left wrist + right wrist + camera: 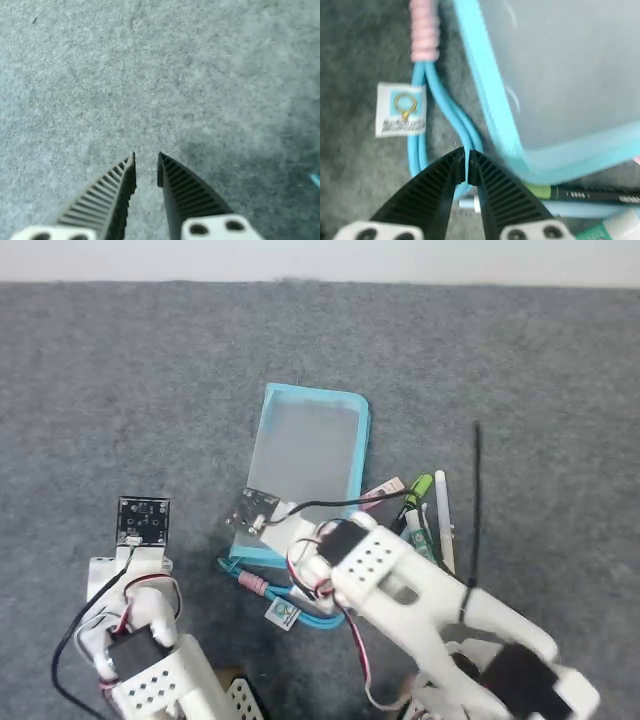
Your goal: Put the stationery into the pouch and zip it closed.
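Right claw (468,159) pinches the pull cord (416,150) at the pouch's (308,445) near end; the pens (418,502) wait outside.
Closest to me, the left claw (146,160) hangs slightly parted over bare grey table (120,370), gripping nothing. The right claw is clenched on the cord's blue loop, probably to steady or tug the pouch lying flat just beyond. The pens rest beside its near right corner. The right arm covers the mouth, so I can't tell if the zip is open.
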Robot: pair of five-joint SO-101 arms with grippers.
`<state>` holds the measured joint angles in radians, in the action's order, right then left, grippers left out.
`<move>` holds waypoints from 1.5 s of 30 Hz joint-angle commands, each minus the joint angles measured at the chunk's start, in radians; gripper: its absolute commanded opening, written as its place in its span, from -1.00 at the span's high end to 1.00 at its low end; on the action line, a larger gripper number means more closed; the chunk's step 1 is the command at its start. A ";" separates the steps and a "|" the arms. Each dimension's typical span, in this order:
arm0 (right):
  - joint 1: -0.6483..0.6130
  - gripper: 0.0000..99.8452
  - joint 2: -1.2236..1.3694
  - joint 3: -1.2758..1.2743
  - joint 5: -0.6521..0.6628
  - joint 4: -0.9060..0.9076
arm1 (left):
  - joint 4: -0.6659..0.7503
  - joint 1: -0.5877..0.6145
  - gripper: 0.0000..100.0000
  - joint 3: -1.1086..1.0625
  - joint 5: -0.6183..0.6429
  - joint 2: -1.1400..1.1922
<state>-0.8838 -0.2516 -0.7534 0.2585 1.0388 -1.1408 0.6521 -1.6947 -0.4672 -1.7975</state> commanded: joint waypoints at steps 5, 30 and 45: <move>0.186 0.98 0.197 0.221 -0.091 -0.051 | 0.034 0.002 0.86 0.008 -0.009 0.000; 0.260 0.98 0.102 0.410 -0.087 0.107 | 0.034 0.000 0.86 0.008 -0.009 0.000; 0.022 0.52 0.124 0.187 0.017 -0.142 | 0.034 0.000 0.86 0.008 -0.009 0.000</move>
<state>-0.8347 -0.1350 -0.5723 0.2616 0.9421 -1.1408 0.6506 -1.6947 -0.4687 -1.7975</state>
